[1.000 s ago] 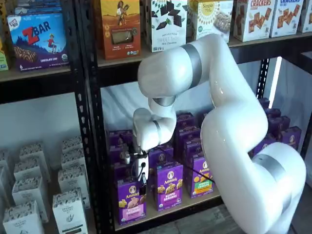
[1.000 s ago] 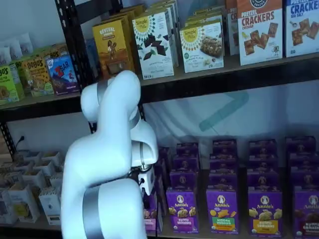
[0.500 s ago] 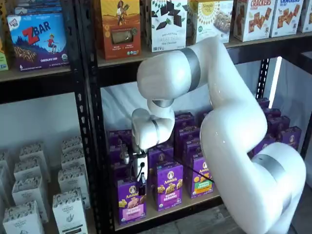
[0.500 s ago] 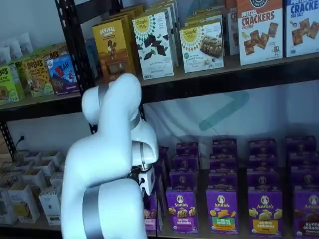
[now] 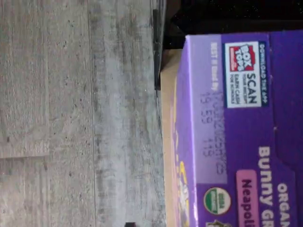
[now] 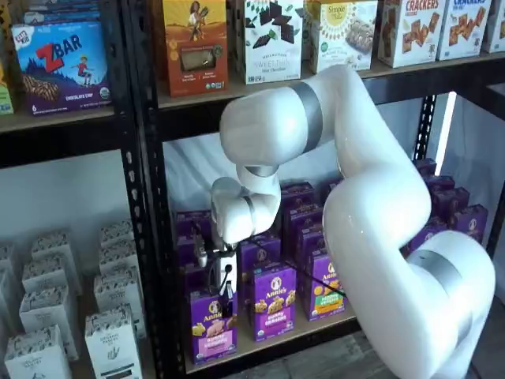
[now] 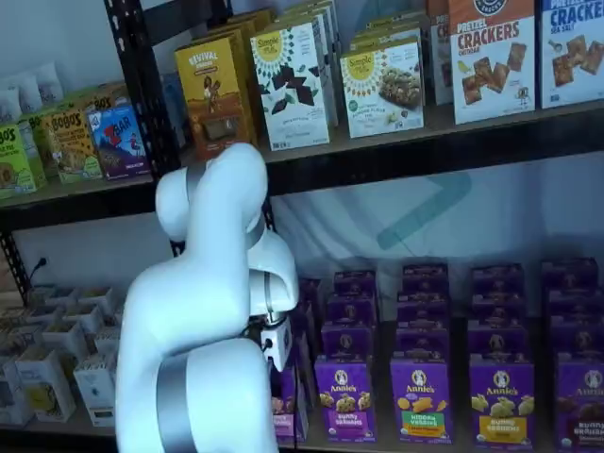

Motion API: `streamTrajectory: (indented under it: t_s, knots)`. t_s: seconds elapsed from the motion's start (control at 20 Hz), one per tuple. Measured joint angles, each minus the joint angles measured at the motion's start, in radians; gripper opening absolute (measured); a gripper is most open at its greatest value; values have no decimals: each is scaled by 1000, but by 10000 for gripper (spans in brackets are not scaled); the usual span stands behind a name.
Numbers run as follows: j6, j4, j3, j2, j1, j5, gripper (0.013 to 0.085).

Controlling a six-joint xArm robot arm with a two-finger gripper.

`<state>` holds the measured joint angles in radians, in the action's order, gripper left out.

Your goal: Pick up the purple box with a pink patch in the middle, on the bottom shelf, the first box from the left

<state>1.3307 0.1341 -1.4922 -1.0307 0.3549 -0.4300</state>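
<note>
The purple box (image 6: 210,330) with a pink patch stands upright at the front left of the bottom shelf (image 6: 276,341). My gripper (image 6: 226,304) hangs straight down over its top edge, and its black fingers reach the upper part of the carton. No gap between the fingers shows, so I cannot tell their state. The wrist view looks closely onto the purple box (image 5: 236,142), with a Box Tops label and a pink patch, on the tan bottom shelf (image 5: 167,118). In a shelf view the white arm (image 7: 203,330) hides most of this box.
More purple cartons (image 6: 274,302) stand in rows to the right, one with a green patch (image 6: 322,290). The black rack post (image 6: 146,237) rises just left of the box. White cartons (image 6: 110,339) fill the neighbouring bay. Grey floor (image 5: 71,118) lies below the shelf edge.
The arm has shifted slightly left, and the gripper has sunk a little closer to the top of the purple box. The boxes have not moved.
</note>
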Motion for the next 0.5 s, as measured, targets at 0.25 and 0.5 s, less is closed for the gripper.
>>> streamTrajectory:
  t_s: [0.25,0.5]
  knots:
    - [-5,-6,-7,-6,-1,-3,690]
    - [-10,-14,-8,-8,-2,0,650]
